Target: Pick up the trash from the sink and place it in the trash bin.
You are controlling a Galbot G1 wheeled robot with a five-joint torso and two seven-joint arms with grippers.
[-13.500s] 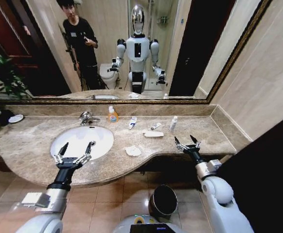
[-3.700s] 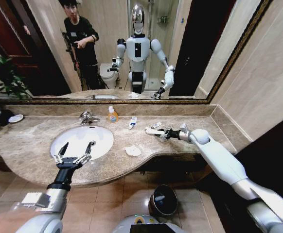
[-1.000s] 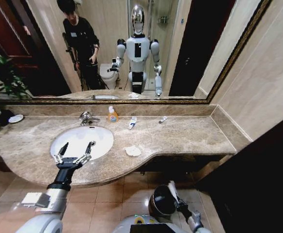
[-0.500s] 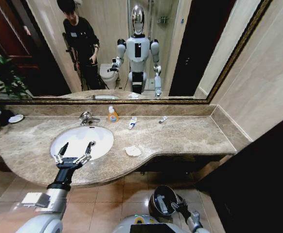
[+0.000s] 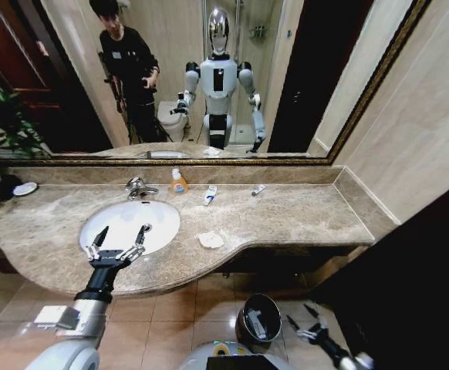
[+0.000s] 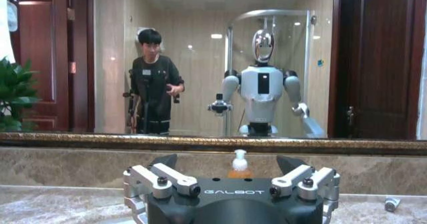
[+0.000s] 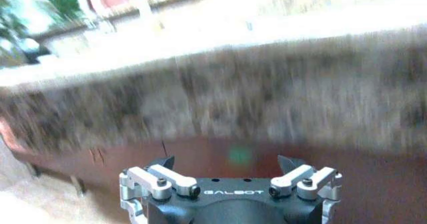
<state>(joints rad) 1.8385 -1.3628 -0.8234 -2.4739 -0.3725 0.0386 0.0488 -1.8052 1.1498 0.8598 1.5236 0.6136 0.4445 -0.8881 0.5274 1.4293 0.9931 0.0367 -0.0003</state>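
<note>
Both right gripper [image 5: 305,321] fingers spread empty beside trash bin [image 5: 258,318] holding packet [image 5: 256,324].

Crumpled white tissue [image 5: 210,240] lies on the counter beside the white oval sink [image 5: 129,224]; white bits sit inside the round dark trash bin [image 5: 258,317].

Bathroom, hotel-grade finish. Marble table [image 5: 302,216] with inset white oval sink [image 5: 130,223] and chrome tap [image 5: 137,187], pump soap bottle [image 5: 179,183] by the wall, wide gold-framed mirror [image 5: 209,77] reflecting a toilet and glass shower, tiled floor [image 5: 178,324] with small bin [image 5: 258,317].
</note>
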